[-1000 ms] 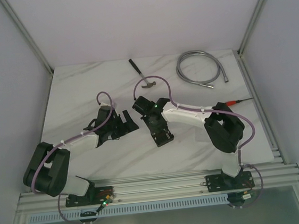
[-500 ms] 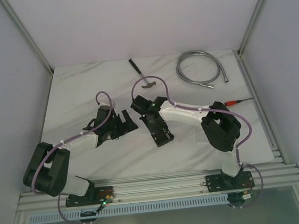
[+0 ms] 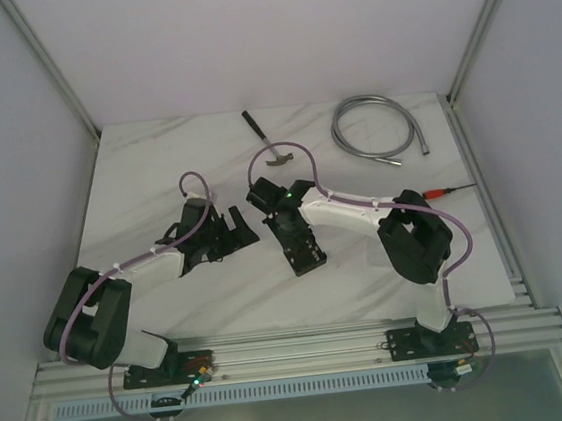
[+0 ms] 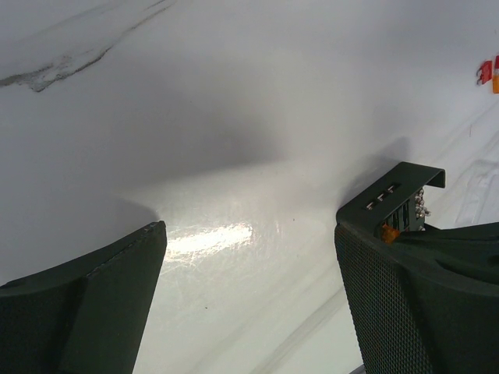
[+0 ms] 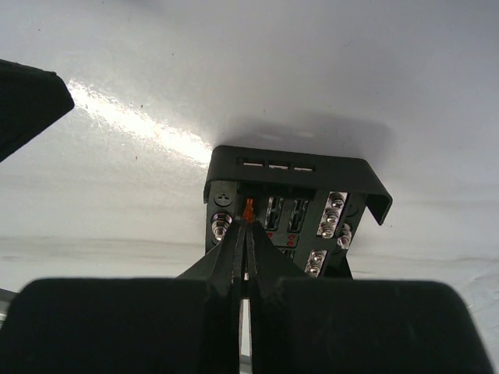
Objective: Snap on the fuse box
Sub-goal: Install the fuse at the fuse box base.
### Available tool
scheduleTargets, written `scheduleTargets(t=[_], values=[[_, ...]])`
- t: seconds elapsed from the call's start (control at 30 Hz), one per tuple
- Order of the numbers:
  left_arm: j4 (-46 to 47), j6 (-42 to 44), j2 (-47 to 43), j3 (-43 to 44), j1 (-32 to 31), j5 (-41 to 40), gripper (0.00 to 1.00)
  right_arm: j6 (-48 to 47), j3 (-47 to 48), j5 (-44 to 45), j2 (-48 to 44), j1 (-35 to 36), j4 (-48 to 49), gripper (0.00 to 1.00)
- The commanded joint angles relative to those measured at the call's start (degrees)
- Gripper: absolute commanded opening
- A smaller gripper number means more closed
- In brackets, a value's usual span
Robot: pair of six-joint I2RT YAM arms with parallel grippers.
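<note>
The black fuse box (image 5: 292, 206) lies open on the white table, its slots and silver screws showing. My right gripper (image 5: 248, 226) is shut on a small orange fuse (image 5: 249, 209) and holds it at the box's far-left slot. I cannot tell whether the fuse is seated. In the top view the right gripper (image 3: 300, 244) sits over the box and hides part of it. My left gripper (image 4: 249, 300) is open and empty. One corner of the box (image 4: 394, 199) shows just past its right finger (image 4: 390, 312). In the top view the left gripper (image 3: 246, 229) is left of the right one.
Loose red and orange fuses (image 4: 489, 72) lie on the table beyond the box. A hammer (image 3: 267, 142) and a coiled metal hose (image 3: 378, 130) lie at the back. A red-handled screwdriver (image 3: 445, 192) lies at the right. Metal rails edge the table.
The right arm's wrist has shifted slightly to the left. The left arm has not moved.
</note>
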Motion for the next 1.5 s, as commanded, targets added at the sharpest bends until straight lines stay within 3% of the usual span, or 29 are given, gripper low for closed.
scheduleTargets(t=[0.0, 0.23, 0.63, 0.97, 1.2, 1.47], values=[[-2.1, 1.4, 1.1, 0.1, 0.6, -1.2, 0.98, -1.2, -5.4, 4.0, 7.2, -2.3, 6.1, 0.00], [-2.2, 1.4, 1.0, 0.1, 0.6, -1.0, 0.98, -1.5, -10.6, 3.3, 3.3, -3.5, 7.9, 0.00], [-2.2, 1.4, 0.6, -0.2, 0.6, -1.1, 0.98, -2.8, -5.5, 3.8, 8.8, -1.9, 6.9, 0.00], [-2.0, 1.2, 0.6, -0.2, 0.5, -1.0, 0.98, -1.5, -16.7, 3.9, 8.1, -1.2, 8.9, 0.00], [-2.1, 0.5, -0.5, -0.8, 0.6, -0.6, 0.98, -1.5, -15.9, 2.9, 13.5, -0.1, 8.0, 0.00], [-2.1, -0.3, -4.0, -2.1, 0.6, -0.6, 0.98, -0.2, -11.6, 2.8, 2.1, 0.7, 9.1, 0.00]])
